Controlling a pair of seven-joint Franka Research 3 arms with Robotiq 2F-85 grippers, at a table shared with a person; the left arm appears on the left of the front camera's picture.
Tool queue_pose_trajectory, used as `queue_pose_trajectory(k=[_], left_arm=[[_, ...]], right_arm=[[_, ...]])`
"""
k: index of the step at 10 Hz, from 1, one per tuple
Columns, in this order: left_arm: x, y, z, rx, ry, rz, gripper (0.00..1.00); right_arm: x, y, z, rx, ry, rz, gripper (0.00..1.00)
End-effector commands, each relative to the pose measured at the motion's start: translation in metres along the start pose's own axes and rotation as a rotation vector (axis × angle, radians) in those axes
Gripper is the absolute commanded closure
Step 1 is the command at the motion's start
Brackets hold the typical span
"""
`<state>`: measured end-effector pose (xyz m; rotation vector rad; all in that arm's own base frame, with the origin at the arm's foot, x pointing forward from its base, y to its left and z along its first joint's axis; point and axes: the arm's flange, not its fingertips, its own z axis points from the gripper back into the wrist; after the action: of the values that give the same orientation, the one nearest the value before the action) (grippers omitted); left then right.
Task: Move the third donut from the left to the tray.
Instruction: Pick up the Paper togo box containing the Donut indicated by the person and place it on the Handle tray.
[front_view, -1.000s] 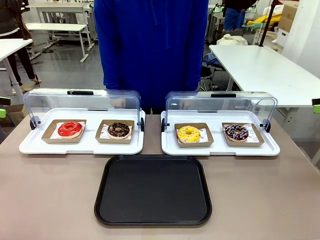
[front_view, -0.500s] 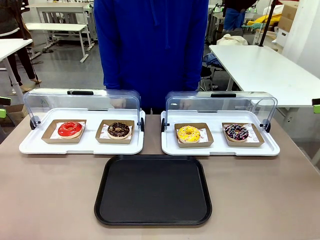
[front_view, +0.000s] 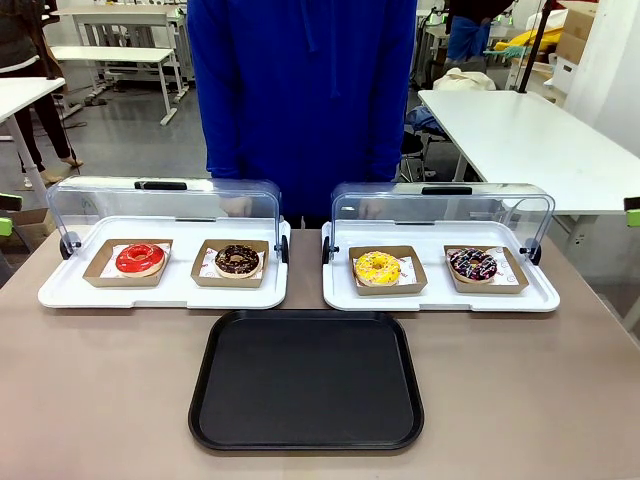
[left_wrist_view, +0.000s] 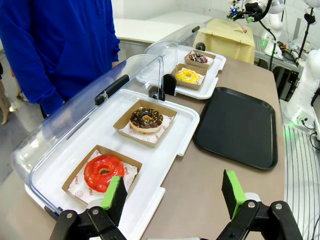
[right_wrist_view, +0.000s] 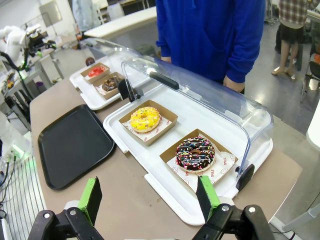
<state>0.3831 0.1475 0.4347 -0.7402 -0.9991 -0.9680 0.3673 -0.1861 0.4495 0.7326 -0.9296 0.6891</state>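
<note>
The tray is lying bare, ahead and left of the right gripper, whose jaws are being held wide apart and empty. The white display tray is sitting just ahead, its clear lid swung back. The third donut is resting in its cardboard boat, straight ahead of those jaws. The approach is probably best made low from the open front, the boat's sides being pinched, not the glaze. The left gripper, likewise open-jawed, is hanging far from it.

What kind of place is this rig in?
Probably a lab or workshop, staged as a bakery counter: bare white work tables and stacked boxes behind, donuts in white lidded trays up front.
</note>
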Motion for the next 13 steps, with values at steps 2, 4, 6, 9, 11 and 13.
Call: queue_pose_trajectory(k=[2, 4, 6, 9, 11, 13], left_arm=[[-0.0004, 0.0001, 0.0013, -0.008, -0.008, -0.007, 0.0], [-0.0004, 0.0001, 0.0013, -0.008, -0.008, -0.007, 0.0], [-0.0004, 0.0001, 0.0013, -0.008, -0.008, -0.007, 0.0], [-0.0004, 0.0001, 0.0013, -0.008, -0.008, -0.007, 0.0], [-0.0004, 0.0001, 0.0013, -0.008, -0.008, -0.007, 0.0], [-0.0004, 0.0001, 0.0013, -0.008, -0.008, -0.007, 0.0]], right_arm=[[0.0039, -0.0041, -0.0002, 0.001, -0.031, 0.026, 0.0], [0.0039, -0.0041, -0.0002, 0.001, -0.031, 0.026, 0.0], [0.0039, -0.0041, -0.0002, 0.001, -0.031, 0.026, 0.0], [0.0039, -0.0041, -0.0002, 0.001, -0.031, 0.026, 0.0], [0.0039, -0.0041, -0.0002, 0.001, -0.031, 0.026, 0.0], [0.0039, -0.0041, -0.0002, 0.001, -0.031, 0.026, 0.0]])
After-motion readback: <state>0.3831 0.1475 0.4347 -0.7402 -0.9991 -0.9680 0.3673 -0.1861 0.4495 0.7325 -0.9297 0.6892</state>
